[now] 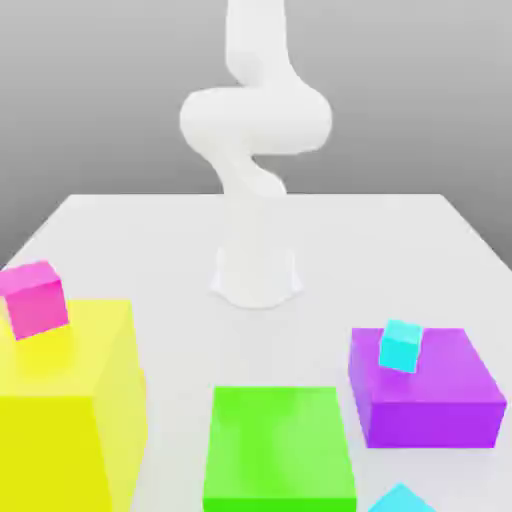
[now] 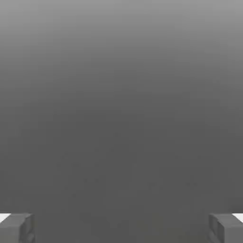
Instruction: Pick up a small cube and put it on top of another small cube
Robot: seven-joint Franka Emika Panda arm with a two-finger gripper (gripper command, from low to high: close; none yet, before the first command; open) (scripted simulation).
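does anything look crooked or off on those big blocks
Perhaps the pink cube: it looks tilted on top of the yellow block, its edges out of line with the block's.

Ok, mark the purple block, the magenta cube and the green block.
Purple block [image 1: 432, 424]: exterior view, front face.
Magenta cube [image 1: 37, 309]: exterior view, front face.
Green block [image 1: 279, 440]: exterior view, top face.

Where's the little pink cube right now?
In the exterior view, the pink cube is at the far left, sitting on top of the big yellow block.
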